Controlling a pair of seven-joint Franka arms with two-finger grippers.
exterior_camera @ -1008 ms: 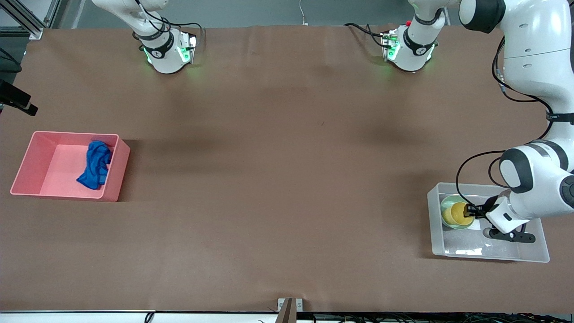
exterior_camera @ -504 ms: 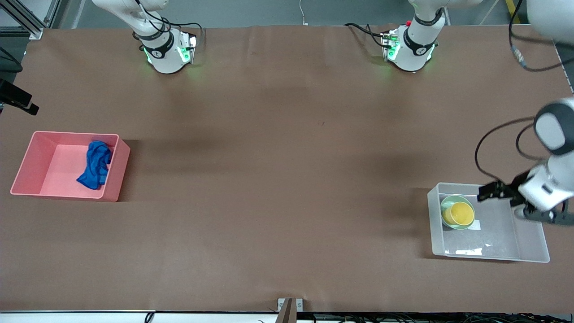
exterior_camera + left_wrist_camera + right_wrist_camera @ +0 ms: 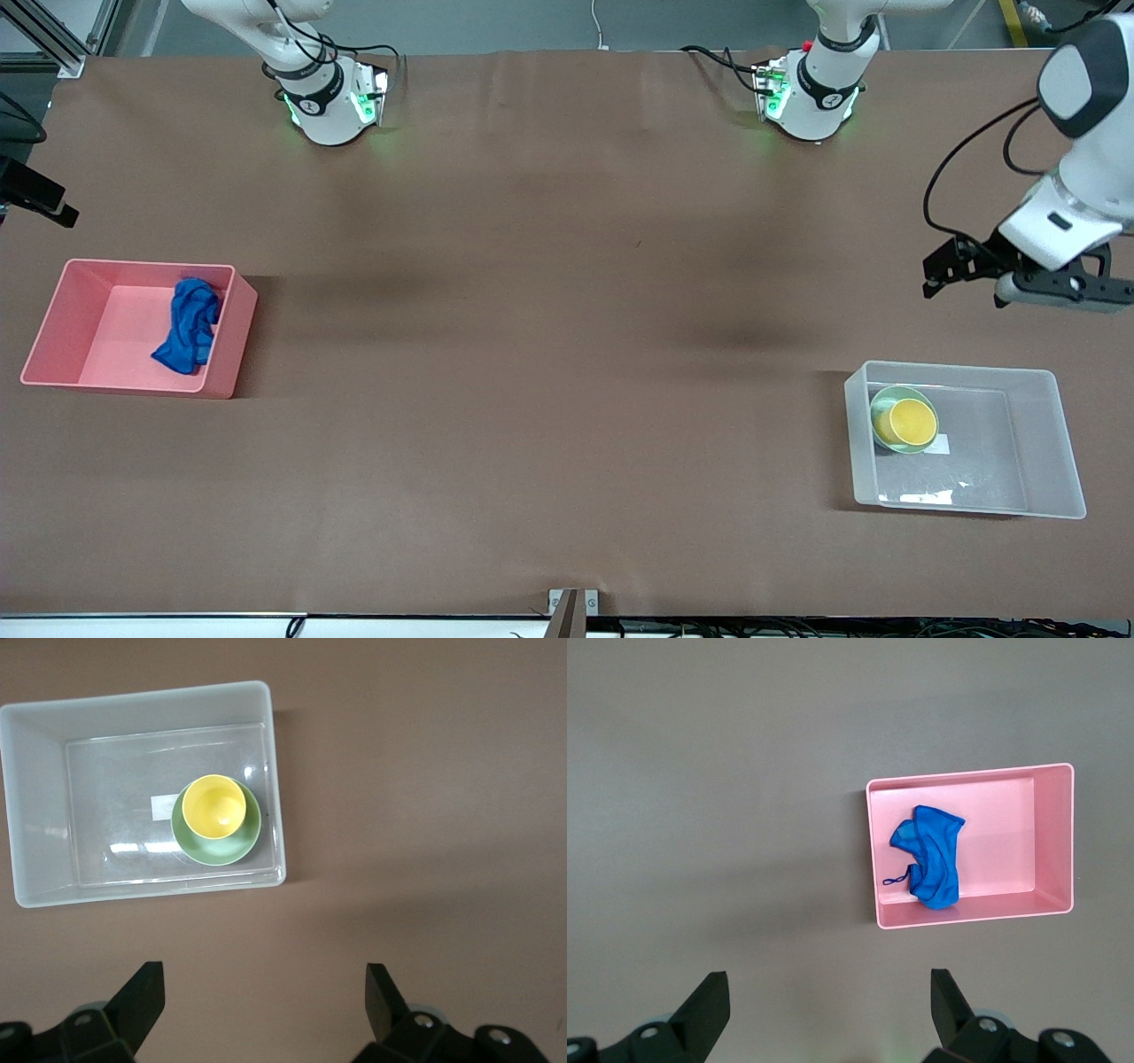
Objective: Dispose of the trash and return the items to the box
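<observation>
The yellow cup (image 3: 905, 422) (image 3: 215, 806) stands upright inside the mint-green bowl (image 3: 882, 401) (image 3: 199, 848), in the corner of the clear box (image 3: 983, 452) (image 3: 106, 788) at the left arm's end of the table. My left gripper (image 3: 930, 276) (image 3: 264, 983) hangs open and empty over bare table beside the box. The blue cloth trash (image 3: 186, 326) (image 3: 930, 855) lies in the pink bin (image 3: 232, 347) (image 3: 1010, 833) at the right arm's end. My right gripper (image 3: 828, 988) is open and empty, high over bare table beside the pink bin; the front view shows it at its left edge.
A white label (image 3: 943, 443) sits on the box's bottom next to the bowl. The two arm bases (image 3: 332, 97) (image 3: 811, 93) stand along the table's edge farthest from the front camera. My black right gripper (image 3: 35, 199) juts in near the pink bin.
My left gripper opened and let go of the yellow cup, which stays in the bowl. It then rose out of the box and drew away over bare table. The right arm has not moved.
</observation>
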